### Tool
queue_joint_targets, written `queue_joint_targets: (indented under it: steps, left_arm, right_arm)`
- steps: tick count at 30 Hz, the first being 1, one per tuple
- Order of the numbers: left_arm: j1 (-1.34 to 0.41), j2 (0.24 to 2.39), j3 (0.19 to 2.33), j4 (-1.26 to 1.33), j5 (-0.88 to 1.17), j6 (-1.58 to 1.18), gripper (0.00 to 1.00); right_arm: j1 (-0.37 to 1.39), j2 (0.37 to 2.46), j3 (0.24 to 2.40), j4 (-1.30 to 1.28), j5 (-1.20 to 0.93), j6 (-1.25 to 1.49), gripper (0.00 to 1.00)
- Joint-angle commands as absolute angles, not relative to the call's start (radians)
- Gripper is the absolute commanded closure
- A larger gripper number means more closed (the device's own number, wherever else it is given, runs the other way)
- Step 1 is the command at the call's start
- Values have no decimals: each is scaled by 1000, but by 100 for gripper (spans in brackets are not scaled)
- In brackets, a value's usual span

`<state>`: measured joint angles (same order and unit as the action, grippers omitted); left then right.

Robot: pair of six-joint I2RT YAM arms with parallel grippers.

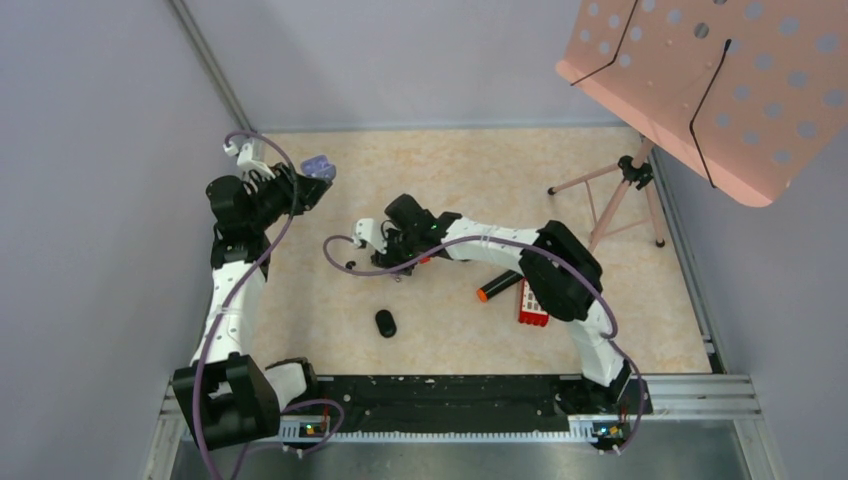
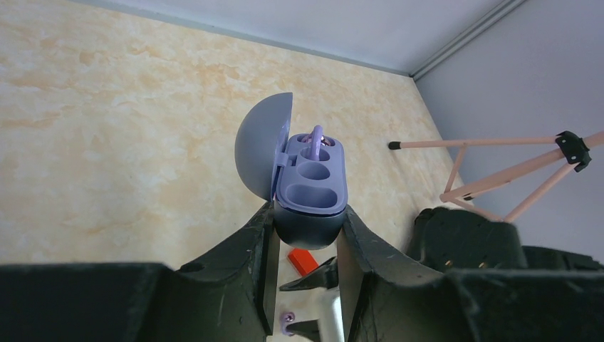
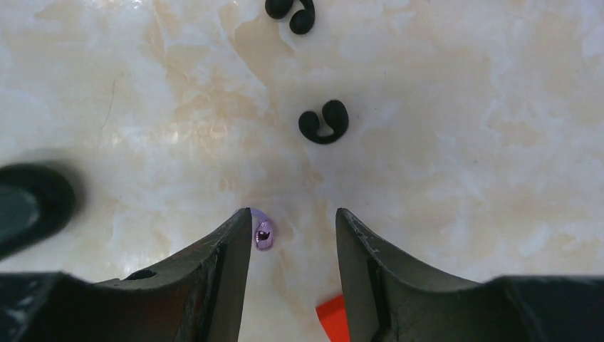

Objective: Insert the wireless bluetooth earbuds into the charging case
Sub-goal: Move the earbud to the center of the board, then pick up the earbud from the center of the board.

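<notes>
Meanwhile, left gripper [image 2: 308, 215] is clenching the open charging case [image 2: 311, 178] aloft.
Right gripper [image 3: 293, 217] is standing with jaws apart, a purple earbud [image 3: 263, 235] lying just beside one finger; black earbuds [image 3: 324, 122] are lying beyond.

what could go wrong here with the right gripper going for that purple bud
1. The purple earbud lies close beside one finger of the open right gripper, not centred between the jaws. Closing may nudge or flick it away instead of pinching it.
2. The left gripper holds the open charging case only by its rounded base. Pressing a bud in could twist the case and perhaps unseat the seated bud in the far slot.
</notes>
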<state>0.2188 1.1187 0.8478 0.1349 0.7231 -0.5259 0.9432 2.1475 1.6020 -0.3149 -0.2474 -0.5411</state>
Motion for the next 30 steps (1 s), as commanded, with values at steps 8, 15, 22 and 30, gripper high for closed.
queue_joint_targets:
  steps: [8, 15, 22, 30]
  left_arm:
    - [225, 1112, 838, 208, 759, -547, 100]
    - [225, 1110, 841, 212, 749, -549, 100]
    - [225, 1104, 853, 195, 753, -538, 100]
    - [225, 1097, 855, 150, 752, -513, 100]
  right_arm:
    - [862, 1885, 1480, -338, -473, -675, 61]
    - [871, 1975, 1624, -463, -289, -52, 69]
    - [815, 1969, 1552, -502, -262, 180, 78]
    - [800, 2042, 1543, -530, -281, 240, 78]
